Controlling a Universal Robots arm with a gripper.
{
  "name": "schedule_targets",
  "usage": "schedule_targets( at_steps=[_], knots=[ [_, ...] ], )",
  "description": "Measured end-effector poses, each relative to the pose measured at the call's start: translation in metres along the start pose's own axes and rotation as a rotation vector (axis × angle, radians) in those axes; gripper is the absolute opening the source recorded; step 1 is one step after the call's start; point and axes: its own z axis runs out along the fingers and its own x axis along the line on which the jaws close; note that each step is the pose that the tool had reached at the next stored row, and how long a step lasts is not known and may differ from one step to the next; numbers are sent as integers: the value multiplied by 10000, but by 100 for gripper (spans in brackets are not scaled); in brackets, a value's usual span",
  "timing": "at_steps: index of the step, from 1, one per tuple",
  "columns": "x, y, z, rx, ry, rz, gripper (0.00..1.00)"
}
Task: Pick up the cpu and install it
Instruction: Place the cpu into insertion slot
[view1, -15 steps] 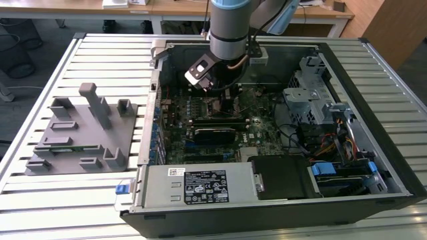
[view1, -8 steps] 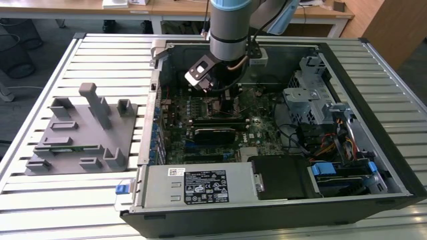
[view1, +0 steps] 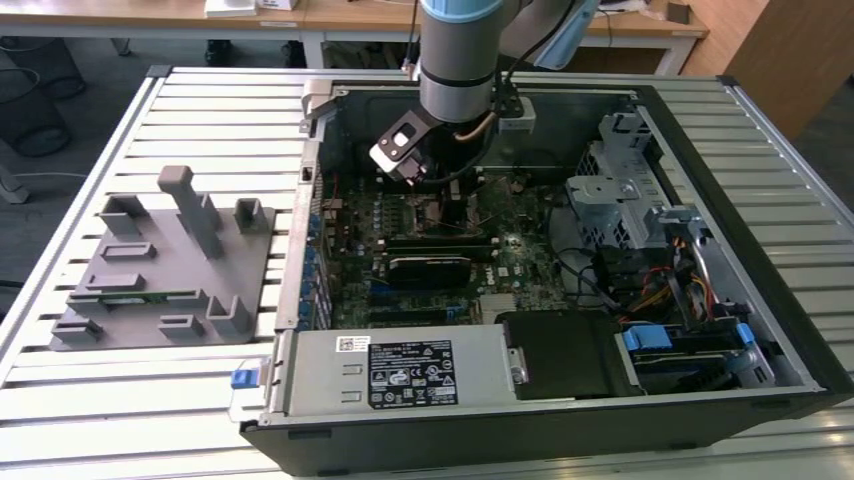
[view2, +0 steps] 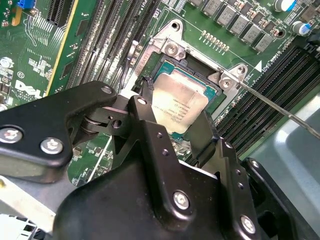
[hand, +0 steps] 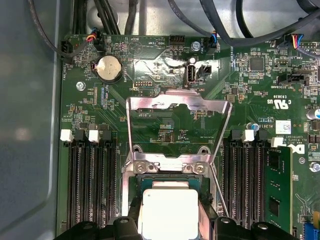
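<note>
Item under inspection: one cpu (view2: 180, 102), silver top facing up, lying flat and parallel to the board. It is square, so it has no long axis. Its edges run square with the socket (view2: 200, 80) around it, and it lies within the socket opening. Whether it is fully seated or just above the contacts cannot be told.

End effector: the gripper (view2: 178, 112) stands narrow, with one black finger (view2: 145, 107) against one edge of the cpu and the other against the opposite edge, gripping it.

Second wrist view: shows print on the cpu's top, two screws at the socket's hinge end, and the thin lever (view2: 280, 107) lying out to one side, clear of the socket.

First wrist view: here the cpu (hand: 170, 212) is seen from above between the gripper (hand: 170, 216) fingers. Beyond it the load plate (hand: 177, 102) is swung up and open (one plate, an open frame of bright metal). This view also gives one coin cell (hand: 109, 68), four white slot latches, two on each side of the socket, and one green memory stick (hand: 277, 190) seated in an outer slot.

Exterior view: one arm (view1: 461, 60) reaches down into one open case (view1: 747, 200) lying on a slatted table (view1: 200, 110). One grey fixture (view1: 147, 290) sits on the table to the exterior view's left of the case, well apart from the arm.
</note>
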Motion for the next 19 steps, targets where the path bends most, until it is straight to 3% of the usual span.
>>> schedule_targets(
  at_steps=[19],
  knots=[
    [0, 0, -19, 0, 0, 0, 60]
  ],
)
